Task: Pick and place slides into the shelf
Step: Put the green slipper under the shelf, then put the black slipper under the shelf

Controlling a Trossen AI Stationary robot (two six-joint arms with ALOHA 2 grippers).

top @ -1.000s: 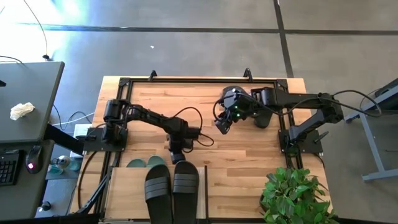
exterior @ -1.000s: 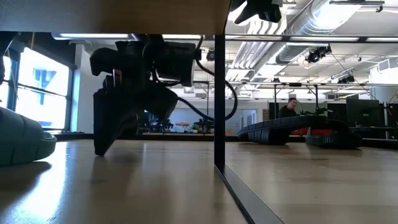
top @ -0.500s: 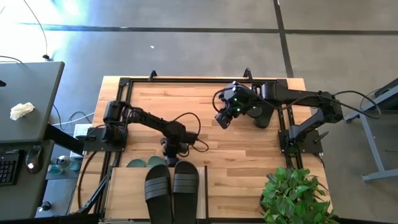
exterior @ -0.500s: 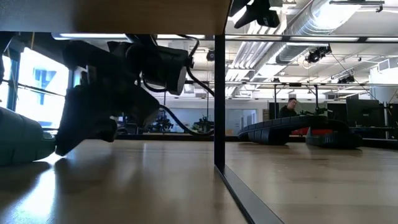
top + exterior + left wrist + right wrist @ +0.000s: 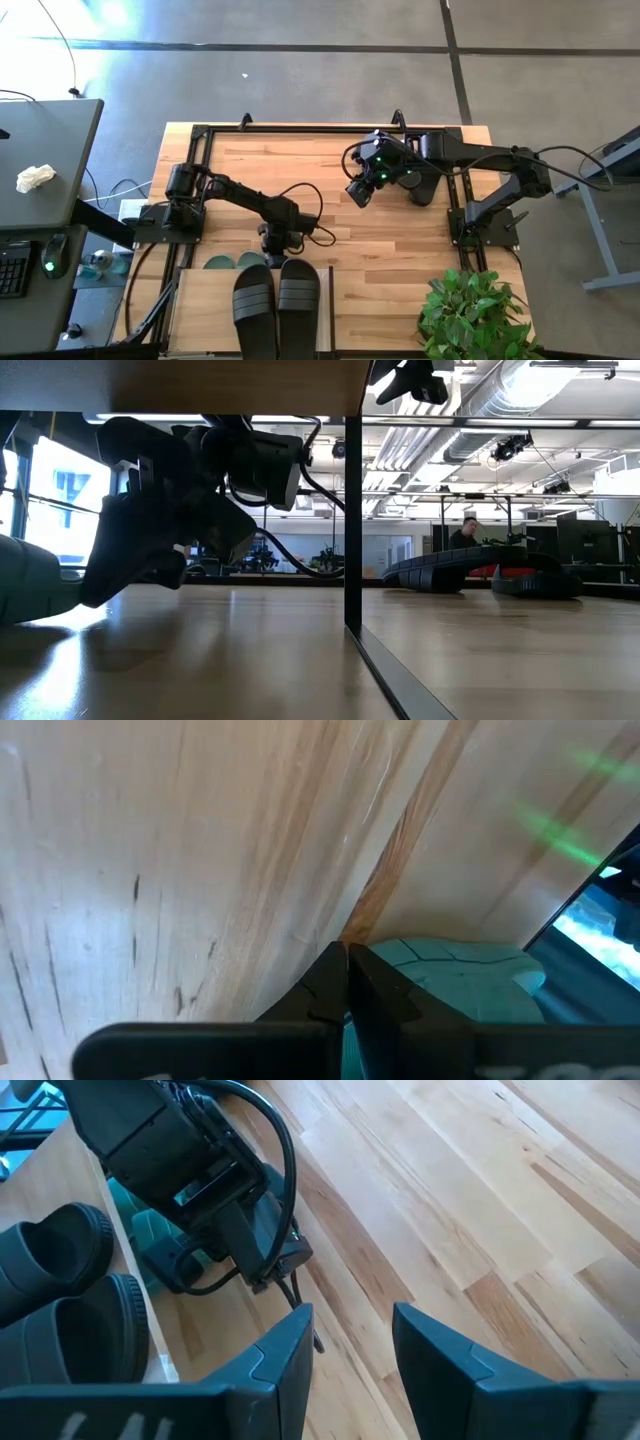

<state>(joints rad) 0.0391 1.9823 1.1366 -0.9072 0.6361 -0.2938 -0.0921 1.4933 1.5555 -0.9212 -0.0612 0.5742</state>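
Observation:
A black pair of slides [image 5: 275,300] lies on the low shelf's top board [image 5: 205,310] at the table's near edge. The sage-green slides [image 5: 225,262] lie on the level below, with their ends sticking out toward the table's far side. My left gripper [image 5: 272,245] is low on the table at the shelf's far edge, shut, right beside a green slide [image 5: 450,980]. The low view shows it [image 5: 100,590] beneath the shelf top, against that green slide [image 5: 30,580]. My right gripper [image 5: 360,192] hangs open above the table's middle, touching nothing. The other black pair is on the table to the right of the shelf. My left gripper meets the green slide's rounded end [image 5: 400,965], the end that sticks out from under the shelf top. Its shut fingers [image 5: 330,975] slant down to the table and lie with their side against that end. The slide rests flat on the lower level.
A potted plant [image 5: 475,315] stands at the table's near right corner. A dark metal frame [image 5: 300,128] runs along the table's far and side edges. The shelf's dark post [image 5: 352,530] stands just right of my left gripper. Bare wood [image 5: 300,165] lies between the arms. A person [image 5: 468,532] sits far back in the room.
My left gripper has moved toward the table's left and near edge, under the shelf top and up to the green slide, staying shut. My right gripper has drawn back a little toward the far edge and stayed open.

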